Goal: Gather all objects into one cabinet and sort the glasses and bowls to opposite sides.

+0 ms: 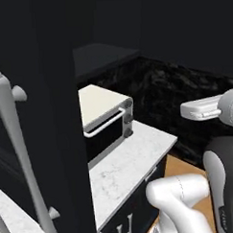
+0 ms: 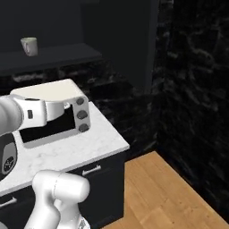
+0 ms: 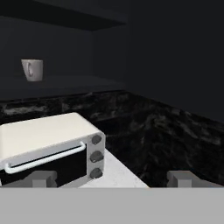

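Observation:
One small cream mug (image 2: 29, 46), one of the glasses, stands on the long flat shelf board (image 2: 58, 56) of the dark upper cabinet, near its left end. In the hand view the same mug (image 3: 33, 70) sits on that shelf (image 3: 74, 81) at upper left, far beyond my gripper (image 3: 112, 179). The gripper is open; its two fingertips (image 3: 43, 178) stand wide apart with nothing between them. It hovers short of the counter in front of the toaster oven. The bowls are out of view.
A white toaster oven (image 2: 53, 112) (image 1: 106, 116) (image 3: 48, 148) stands on the marble counter (image 1: 130, 166) below the shelf. A dark door with a long silver handle (image 1: 14, 142) stands close at left. Black stone wall (image 2: 192, 89) lies to the right, wooden floor (image 2: 165, 197) below.

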